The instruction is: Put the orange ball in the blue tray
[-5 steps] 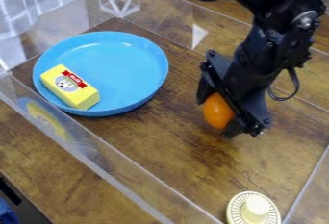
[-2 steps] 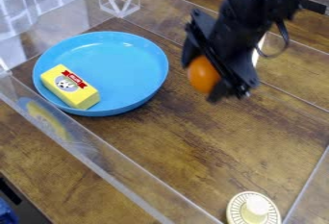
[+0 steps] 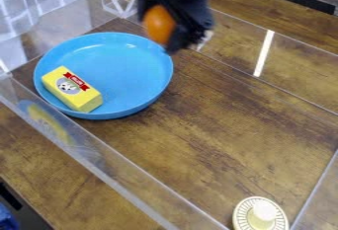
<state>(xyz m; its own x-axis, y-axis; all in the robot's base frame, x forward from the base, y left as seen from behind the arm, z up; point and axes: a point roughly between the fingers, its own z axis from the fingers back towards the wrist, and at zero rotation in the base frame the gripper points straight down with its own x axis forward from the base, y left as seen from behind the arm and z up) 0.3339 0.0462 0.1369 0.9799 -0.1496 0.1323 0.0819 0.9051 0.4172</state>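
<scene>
The claw, dark and motion-blurred at 12 o'clock in the view, is clamped on the orange ball, carrying it in the air just over the far right rim of the blue tray. The tray lies on the wooden bench toward 10 o'clock, holding 1 yellow block with a red label at its near left. A cream round disc sits at 5 o'clock.

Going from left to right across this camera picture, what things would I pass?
Yellow block lying in the blue tray → orange ball held in the pincer above the tray's far right rim → cream disc at the bottom edge.
</scene>
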